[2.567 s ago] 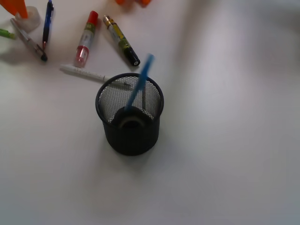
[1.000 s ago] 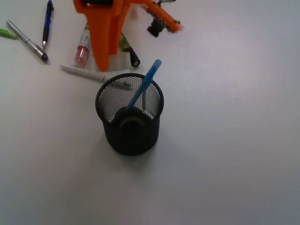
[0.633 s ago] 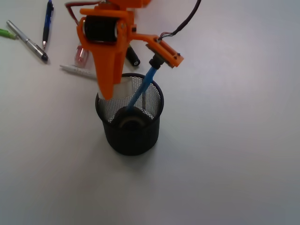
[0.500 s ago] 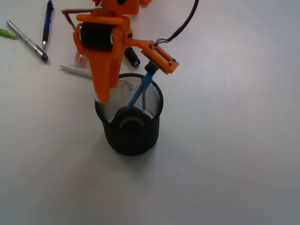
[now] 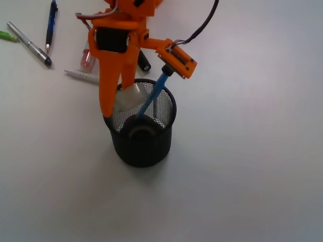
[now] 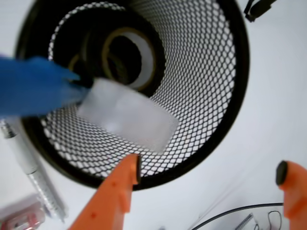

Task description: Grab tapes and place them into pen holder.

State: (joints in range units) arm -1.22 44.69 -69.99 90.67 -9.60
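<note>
Dropping, apparently, tape (image 6: 125, 120) over pen holder (image 5: 140, 146)

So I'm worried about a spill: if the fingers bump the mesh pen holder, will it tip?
Probably not easily: the pen holder looks squat, with a tape roll low inside. Its open mesh suggests little weight, so it may slide on the smooth table. The leaning blue pen could shift.

Pens (image 5: 38, 50) and markers (image 5: 88, 59) on table (image 5: 252, 151)
</note>
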